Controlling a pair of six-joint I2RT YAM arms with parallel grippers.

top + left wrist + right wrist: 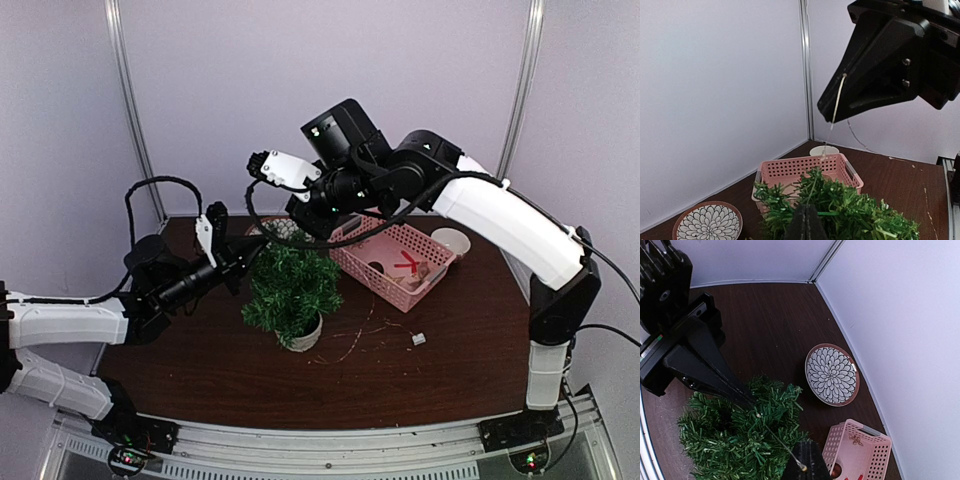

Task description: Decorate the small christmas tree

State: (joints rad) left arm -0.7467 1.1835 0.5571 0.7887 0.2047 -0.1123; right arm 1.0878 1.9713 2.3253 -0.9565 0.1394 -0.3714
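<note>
One miniature bushy dark-green tree [290, 285] in a whitish pot stands mid-table beside one pink perforated plastic basket [352, 262]. Two grippers meet at its crown, the left gripper [804, 211] and the right gripper [803, 456], each with jaws clamped on one thin pale wire [839, 95].

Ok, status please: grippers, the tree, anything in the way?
Left gripper, right gripper shut on thin wire over small christmas tree. Tree upright. Pink basket behind, not blocking.

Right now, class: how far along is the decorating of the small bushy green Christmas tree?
Done: nothing visibly hung on the tree. In hand: left gripper and right gripper pinch a thin pale wire above it. Left: draping it, then trinkets from the pink perforated basket.
</note>
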